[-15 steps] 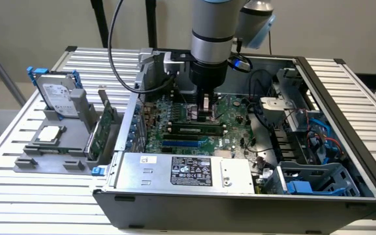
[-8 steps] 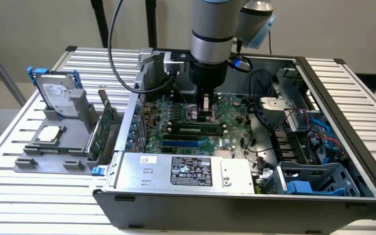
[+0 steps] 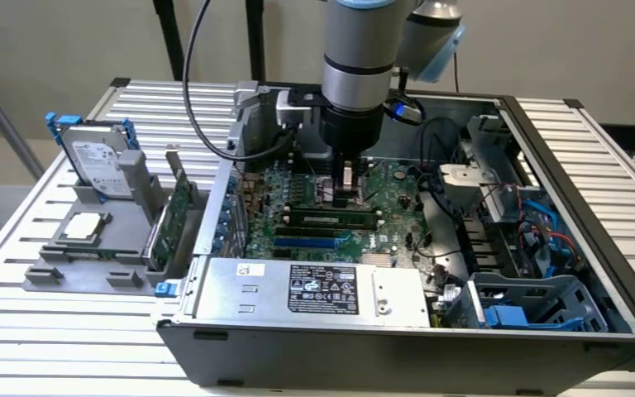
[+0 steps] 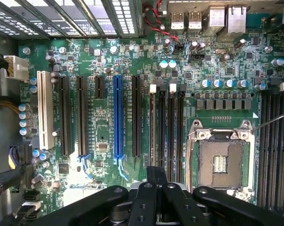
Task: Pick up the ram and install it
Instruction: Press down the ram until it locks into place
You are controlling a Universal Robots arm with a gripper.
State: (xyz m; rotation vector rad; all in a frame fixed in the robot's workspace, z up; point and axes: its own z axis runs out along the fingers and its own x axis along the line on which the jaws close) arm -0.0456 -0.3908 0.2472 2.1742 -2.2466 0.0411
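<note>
The ram is a slim green stick with black chips. It stands on edge along a black memory slot on the motherboard, inside the open computer case. My gripper reaches straight down onto the middle of its top edge. In the wrist view the black fingers come together at my gripper, right at the near end of the row of memory slots. Only the near end of the stick is hidden under the fingers there.
A blue slot and black card slots lie beside the memory slots, with the open processor socket on the other side. Outside the case, a grey holder carries a hard drive, a silver processor and a green expansion card. The power supply fills the case's front.
</note>
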